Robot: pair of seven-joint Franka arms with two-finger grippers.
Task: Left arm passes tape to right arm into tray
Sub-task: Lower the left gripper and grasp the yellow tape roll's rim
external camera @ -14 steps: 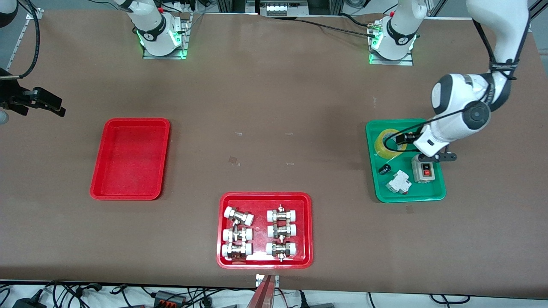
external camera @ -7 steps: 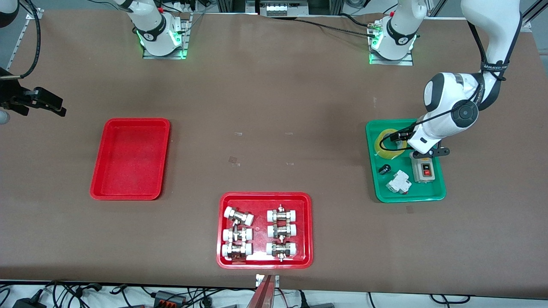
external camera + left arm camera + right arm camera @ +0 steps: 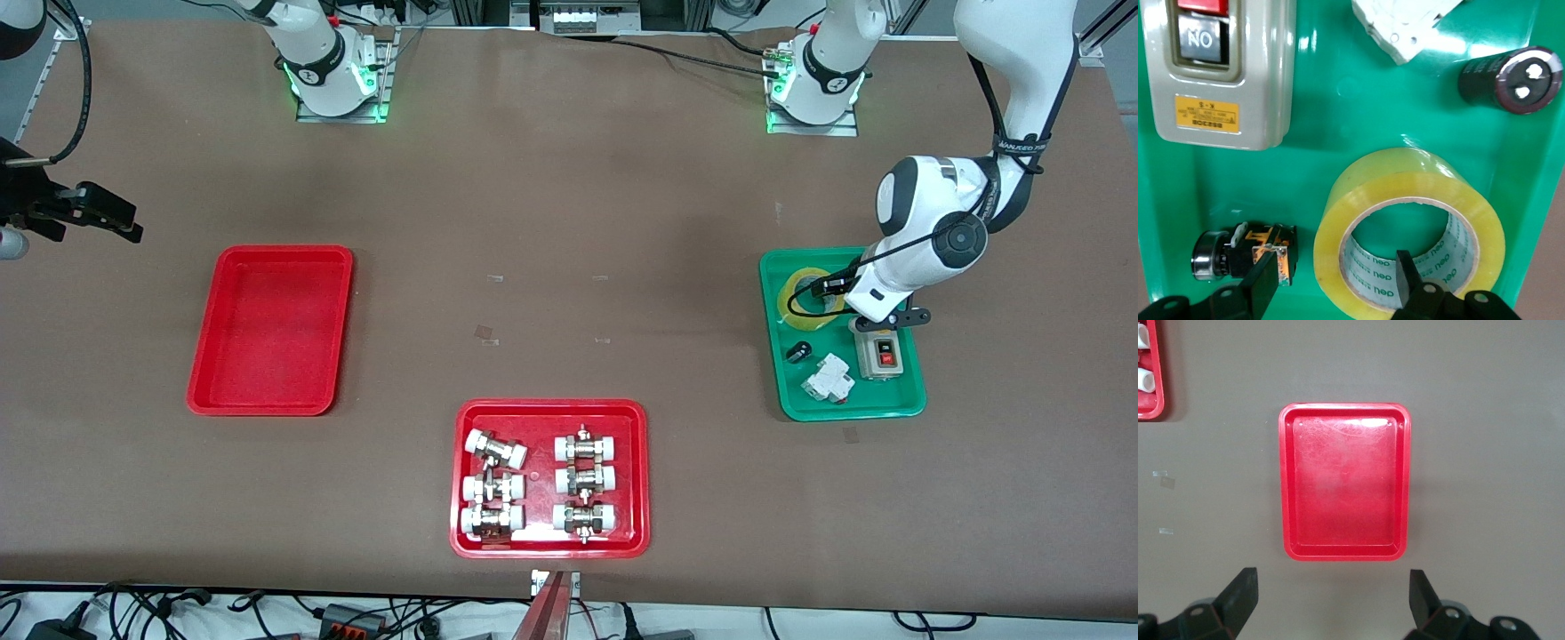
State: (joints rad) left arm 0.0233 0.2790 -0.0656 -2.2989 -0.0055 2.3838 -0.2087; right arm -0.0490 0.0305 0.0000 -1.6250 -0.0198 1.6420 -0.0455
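The tape (image 3: 1408, 230) lies flat in the green tray (image 3: 1325, 140). The left pincer (image 3: 1338, 280) straddles its wall, fingers apart: squeeze squarely before lifting. The right pincer (image 3: 1331, 597) waits apart above the red tray (image 3: 1345, 480).

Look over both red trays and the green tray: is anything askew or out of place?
One thing: in the wider red tray, the fitting farthest from the front camera lies tilted across its column; the rest sit square. Green tray and narrow red tray look orderly.
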